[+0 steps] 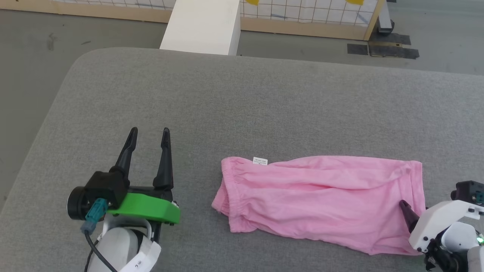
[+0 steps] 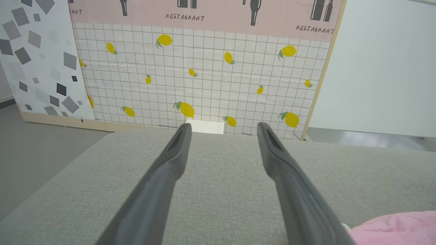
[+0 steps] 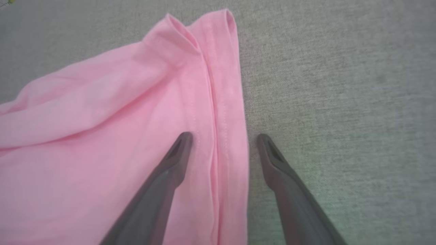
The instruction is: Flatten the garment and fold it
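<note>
The pink garment point(image 1: 321, 200) lies spread lengthwise on the grey cushion point(image 1: 242, 105), its gathered waistband point(image 1: 228, 189) at the left end and a small white label point(image 1: 260, 161) on its far edge. My left gripper point(image 1: 149, 133) stands open over bare cushion to the left of the waistband, well apart from it. In the left wrist view its fingers point(image 2: 170, 163) point at the far wall, with a pink corner of the garment point(image 2: 395, 228) at the lower right. My right gripper point(image 3: 223, 137) is open, straddling the hemmed right edge of the garment point(image 3: 190, 102): one finger over cloth, the other over the cushion.
A white box point(image 1: 202, 26) stands behind the cushion's far edge. A lemon-patterned grid wall panel point(image 2: 204, 75) rises beyond it. Grey floor point(image 1: 34, 68) runs along the cushion's rounded left edge. Black tape patches point(image 1: 389, 47) lie on the floor at the far right.
</note>
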